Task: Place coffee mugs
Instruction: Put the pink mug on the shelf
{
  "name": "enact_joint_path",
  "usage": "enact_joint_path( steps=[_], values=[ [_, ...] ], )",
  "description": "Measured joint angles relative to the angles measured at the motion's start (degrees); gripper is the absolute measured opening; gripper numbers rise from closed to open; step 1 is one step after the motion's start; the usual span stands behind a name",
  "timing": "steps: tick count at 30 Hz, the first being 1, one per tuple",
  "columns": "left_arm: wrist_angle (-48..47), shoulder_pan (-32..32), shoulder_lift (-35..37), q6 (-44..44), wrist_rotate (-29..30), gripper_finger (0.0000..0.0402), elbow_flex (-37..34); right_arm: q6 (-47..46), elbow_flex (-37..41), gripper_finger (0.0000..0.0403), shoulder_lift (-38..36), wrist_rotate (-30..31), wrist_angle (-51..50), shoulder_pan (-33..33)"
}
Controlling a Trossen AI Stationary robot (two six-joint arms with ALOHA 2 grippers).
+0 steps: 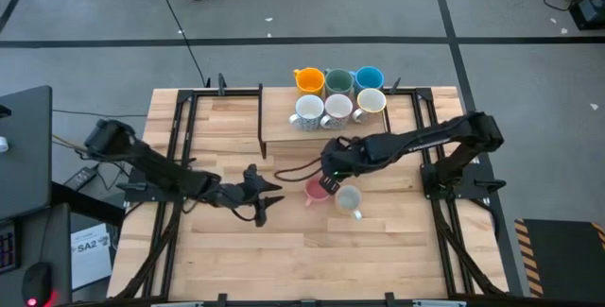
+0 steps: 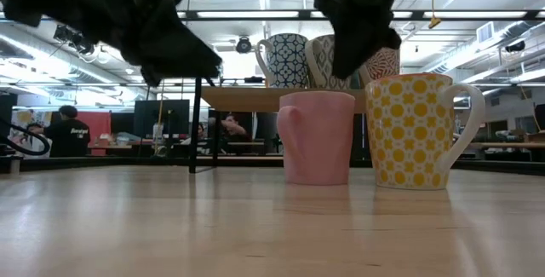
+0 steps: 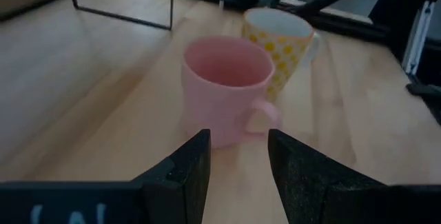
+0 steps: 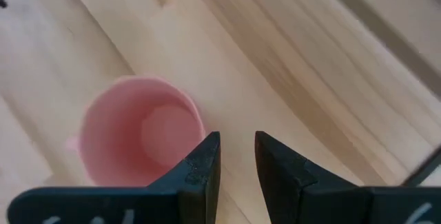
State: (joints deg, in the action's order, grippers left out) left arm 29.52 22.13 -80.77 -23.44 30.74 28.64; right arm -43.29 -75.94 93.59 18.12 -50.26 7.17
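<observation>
A pink mug (image 1: 316,192) stands upright on its base on the wooden table. A white mug with a yellow pattern (image 1: 350,198) stands right beside it, toward the table's right. My right gripper (image 4: 237,141) hangs above the pink mug (image 4: 138,138), just off its rim. It is open and its fingers point down with nothing between them. My left gripper (image 3: 239,141) is well above the table to the left of the pink mug (image 3: 224,89). It is open and faces the mug's handle (image 3: 260,117) from a short way off.
A raised wooden shelf (image 1: 279,129) at the table's far side carries several mugs, among them orange (image 1: 309,80), dark green (image 1: 338,82) and blue (image 1: 369,78). Black frame rails (image 1: 180,118) run along both table sides. The near half of the table (image 1: 302,260) is bare wood.
</observation>
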Motion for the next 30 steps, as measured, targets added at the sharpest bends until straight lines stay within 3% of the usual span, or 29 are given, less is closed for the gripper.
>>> enact_joint_path(
  steps=[11,21,30],
  values=[
    [7.62,-1.82,-13.86,0.02,0.02,0.0153,3.99,0.0,0.0,0.0096,4.4,0.01,0.09,-0.01],
    [7.72,-4.24,-20.34,0.09,0.06,0.0153,10.01,0.0,0.03,0.0096,4.75,0.01,-0.13,-0.01],
    [7.43,-5.38,-21.73,0.06,0.64,0.0153,11.19,0.0,0.09,0.0096,4.75,0.16,0.73,0.34]
  ],
)
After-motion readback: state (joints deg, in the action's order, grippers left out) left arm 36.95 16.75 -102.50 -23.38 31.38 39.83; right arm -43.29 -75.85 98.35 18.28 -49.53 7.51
